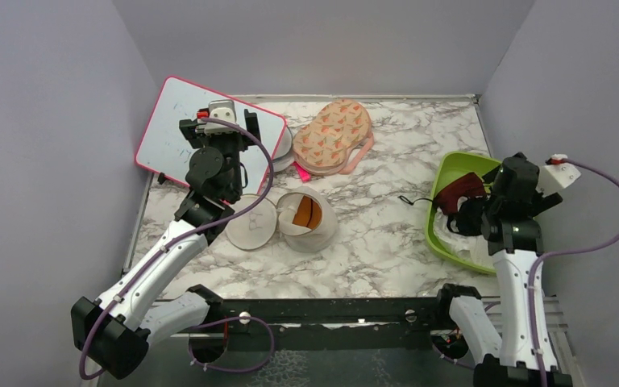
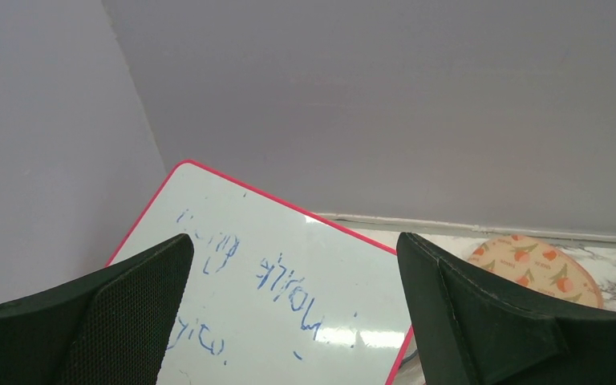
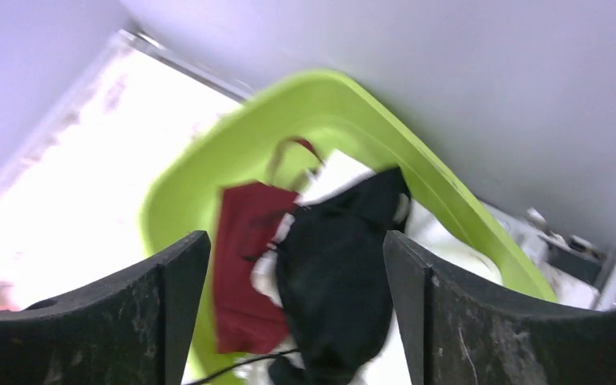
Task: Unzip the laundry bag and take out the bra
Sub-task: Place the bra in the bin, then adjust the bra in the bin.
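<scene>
The laundry bag (image 1: pixel 316 227), a round white mesh pod, stands unzipped in the middle of the marble table. Its flat lid (image 1: pixel 251 223) is folded out to the left. The orange-brown bra (image 1: pixel 307 212) lies inside the open pod. My left gripper (image 1: pixel 219 129) is raised behind and to the left of the pod, open and empty; in the left wrist view (image 2: pixel 295 321) it faces the whiteboard. My right gripper (image 1: pixel 471 214) is open and empty over the green bin, far right of the pod; in the right wrist view (image 3: pixel 297 313) it is above dark cloths.
A pink-edged whiteboard (image 1: pixel 165 133) (image 2: pixel 289 281) leans at the back left. A peach printed case (image 1: pixel 334 133) (image 2: pixel 537 261) lies at the back. A green bin (image 1: pixel 451 165) (image 3: pixel 353 96) at the right holds a dark red cloth (image 1: pixel 459 192) (image 3: pixel 245 265) and a black cloth (image 3: pixel 337 273).
</scene>
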You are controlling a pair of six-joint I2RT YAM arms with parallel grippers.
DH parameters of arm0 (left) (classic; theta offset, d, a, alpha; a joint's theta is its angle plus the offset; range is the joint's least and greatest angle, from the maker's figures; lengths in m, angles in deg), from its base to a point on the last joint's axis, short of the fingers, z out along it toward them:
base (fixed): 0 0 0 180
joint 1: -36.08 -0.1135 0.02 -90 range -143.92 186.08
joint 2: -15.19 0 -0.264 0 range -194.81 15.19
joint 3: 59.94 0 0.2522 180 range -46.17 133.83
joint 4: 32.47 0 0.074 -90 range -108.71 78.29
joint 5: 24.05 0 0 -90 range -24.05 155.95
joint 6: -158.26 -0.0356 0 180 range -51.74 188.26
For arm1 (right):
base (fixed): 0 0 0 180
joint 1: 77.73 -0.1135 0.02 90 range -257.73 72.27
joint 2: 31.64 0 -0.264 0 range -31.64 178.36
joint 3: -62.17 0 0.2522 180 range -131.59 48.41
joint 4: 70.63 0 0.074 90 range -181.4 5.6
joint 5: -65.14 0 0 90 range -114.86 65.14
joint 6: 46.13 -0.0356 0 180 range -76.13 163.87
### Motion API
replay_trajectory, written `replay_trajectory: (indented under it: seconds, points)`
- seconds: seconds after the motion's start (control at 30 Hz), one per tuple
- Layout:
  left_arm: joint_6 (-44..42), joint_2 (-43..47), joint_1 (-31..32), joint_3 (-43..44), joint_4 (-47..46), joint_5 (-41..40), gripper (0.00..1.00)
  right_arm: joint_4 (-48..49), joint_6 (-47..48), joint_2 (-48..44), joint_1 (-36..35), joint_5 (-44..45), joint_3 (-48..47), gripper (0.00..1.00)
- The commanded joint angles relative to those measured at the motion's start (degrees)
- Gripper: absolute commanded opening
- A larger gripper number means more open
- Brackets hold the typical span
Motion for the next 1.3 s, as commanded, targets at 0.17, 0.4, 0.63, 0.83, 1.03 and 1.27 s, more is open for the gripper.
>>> replay_trajectory:
  seconds: [0.17,0.4,0.63,0.83,1.03,1.27]
  points:
    - [-0.6,0.5,0.3,0.0,-1.7,-1.1,0.93,9.2,18.2,0.3,-6.0,-28.3,-10.7,0.82]
    - [-0.3,0.1,0.3,0.0,-1.6,-0.6,0.93,2.2,9.0,15.5,-6.5,-62.4,-6.2,0.81]
    - [-0.1,-0.4,0.3,-0.1,-1.6,-0.2,0.93,-5.6,21.0,25.0,-17.3,-46.6,-9.7,0.82]
    - [0.3,-0.7,0.2,0.0,-1.5,0.0,0.93,-7.5,29.7,31.4,-27.1,-38.4,-13.9,0.83]
    - [0.8,-0.7,0.2,0.0,-1.2,0.5,0.93,-7.1,46.7,42.5,-37.4,-23.2,-15.4,0.88]
    - [0.6,-0.8,0.2,-0.1,-1.3,0.2,0.93,-11.6,58.3,49.5,-39.5,-5.1,-18.5,0.86]
